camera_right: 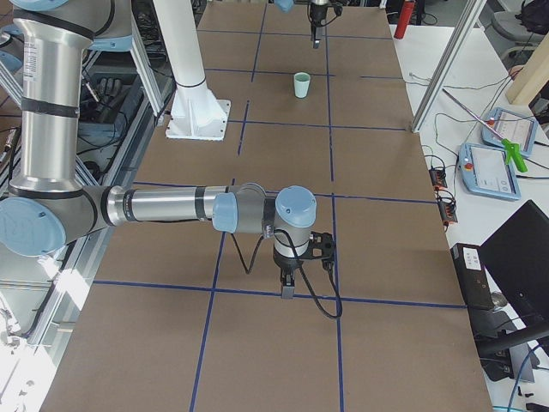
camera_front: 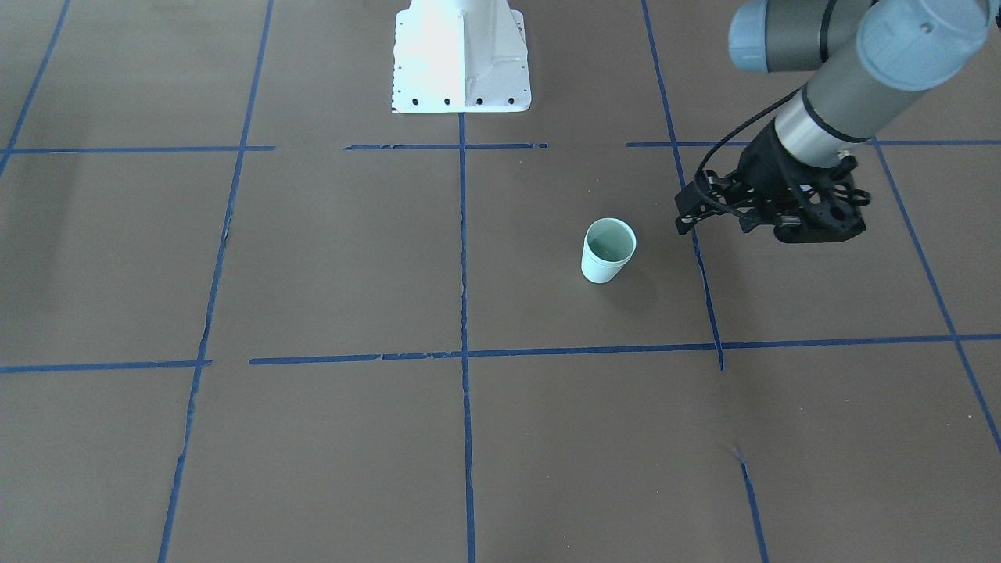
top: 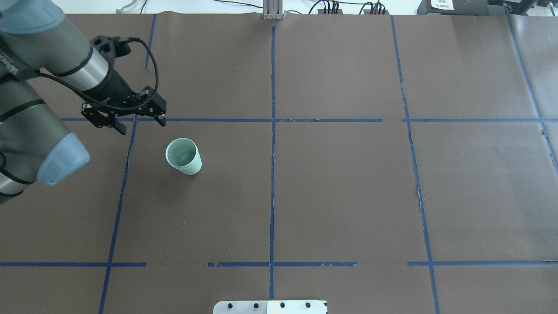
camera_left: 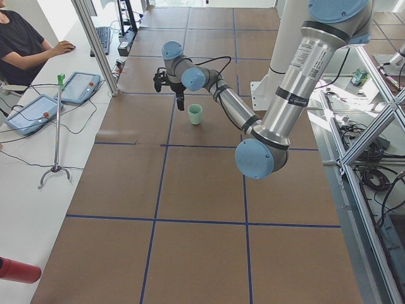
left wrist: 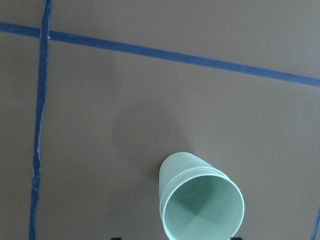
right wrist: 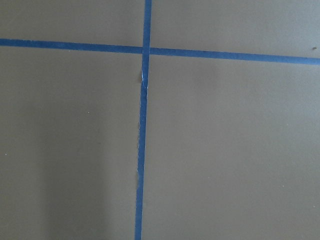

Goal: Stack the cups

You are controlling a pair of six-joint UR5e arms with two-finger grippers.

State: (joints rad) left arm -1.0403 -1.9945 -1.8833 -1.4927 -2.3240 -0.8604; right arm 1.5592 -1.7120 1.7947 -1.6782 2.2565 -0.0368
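Note:
The two pale mint-green cups (top: pixel 184 157) stand nested as one upright stack on the brown table; two rims, one just under the other, show in the left wrist view (left wrist: pixel 200 202). The stack also shows in the front view (camera_front: pixel 608 252), the left view (camera_left: pixel 195 114) and the right view (camera_right: pixel 301 85). My left gripper (top: pixel 141 124) is open and empty, raised above the table beyond and to the left of the stack, apart from it (camera_front: pixel 731 227). My right gripper (camera_right: pixel 287 287) shows only in the exterior right view, far from the cups; I cannot tell if it is open or shut.
Blue tape lines (top: pixel 272 131) divide the brown table into squares. The white robot base plate (camera_front: pixel 461 62) stands at the robot's edge. Beyond the far edge lie tablets (camera_left: pixel 79 85), where an operator (camera_left: pixel 22 41) sits.

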